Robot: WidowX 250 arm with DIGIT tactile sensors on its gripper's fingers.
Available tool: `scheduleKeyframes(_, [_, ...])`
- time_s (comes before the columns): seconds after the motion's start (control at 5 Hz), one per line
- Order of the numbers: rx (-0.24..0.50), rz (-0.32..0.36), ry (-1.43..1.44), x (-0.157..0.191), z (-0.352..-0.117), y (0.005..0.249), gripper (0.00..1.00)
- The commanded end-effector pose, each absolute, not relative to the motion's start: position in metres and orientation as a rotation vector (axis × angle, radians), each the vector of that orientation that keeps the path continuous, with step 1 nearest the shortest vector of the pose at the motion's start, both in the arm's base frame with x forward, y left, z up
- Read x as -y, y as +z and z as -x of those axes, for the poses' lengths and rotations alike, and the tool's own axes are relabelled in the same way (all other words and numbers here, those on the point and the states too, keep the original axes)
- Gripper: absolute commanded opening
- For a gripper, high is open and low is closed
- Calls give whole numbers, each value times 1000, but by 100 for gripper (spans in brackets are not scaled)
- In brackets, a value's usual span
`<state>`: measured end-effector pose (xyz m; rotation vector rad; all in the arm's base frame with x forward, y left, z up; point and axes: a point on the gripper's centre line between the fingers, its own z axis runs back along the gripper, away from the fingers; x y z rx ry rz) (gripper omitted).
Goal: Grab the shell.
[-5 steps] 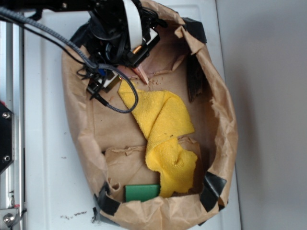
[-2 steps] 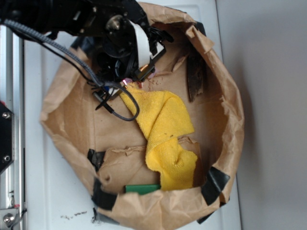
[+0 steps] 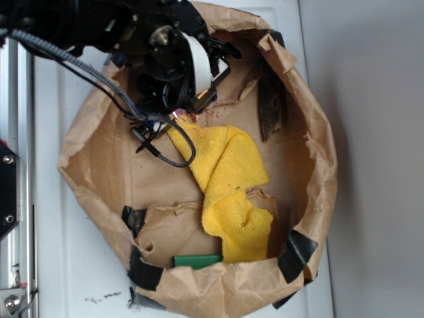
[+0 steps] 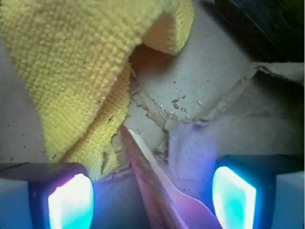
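Exterior view: the arm (image 3: 165,59) stands over the far-left part of the paper bag (image 3: 311,165), lower and slightly nearer than a second ago. Over that second the bag's left wall has sprung outward, so the rim now bulges well to the left and a black tape patch (image 3: 132,217) shows on the near-left fold. In the last fraction of a second almost nothing moves. This suggests that the descent is over and the closing step is due.

Wrist view: the gripper (image 4: 152,191) is spread, its two lit pads (image 4: 71,200) set wide apart at the lower corners. Between them lies the shell (image 4: 152,186), of which only the long tapering tail and some pinkish body at the bottom edge are visible. The tail points away from the camera toward the frayed edge of the yellow cloth (image 4: 71,71). Neither pad touches the shell; there is a clear gap on the left, the shell lying nearer the right pad. Nothing is held yet.

In the exterior view the shell is almost wholly hidden beneath the gripper; only a small orange-pink glint appears at the cloth's far corner. The bark strip (image 3: 270,109) lies well apart to the right, and a green block (image 3: 197,260) sits by the near wall. The cloth edge lies just beside the tail and could be caught when the pads close.
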<state>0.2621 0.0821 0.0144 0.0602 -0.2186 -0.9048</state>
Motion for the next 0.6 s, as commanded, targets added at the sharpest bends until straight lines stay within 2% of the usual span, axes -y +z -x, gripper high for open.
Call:
scheduleKeyframes(0.0, [245,-68,-929,-79,-266,15,0])
scheduleKeyframes(0.4, [258,-66,-926,-81,-266,19,0])
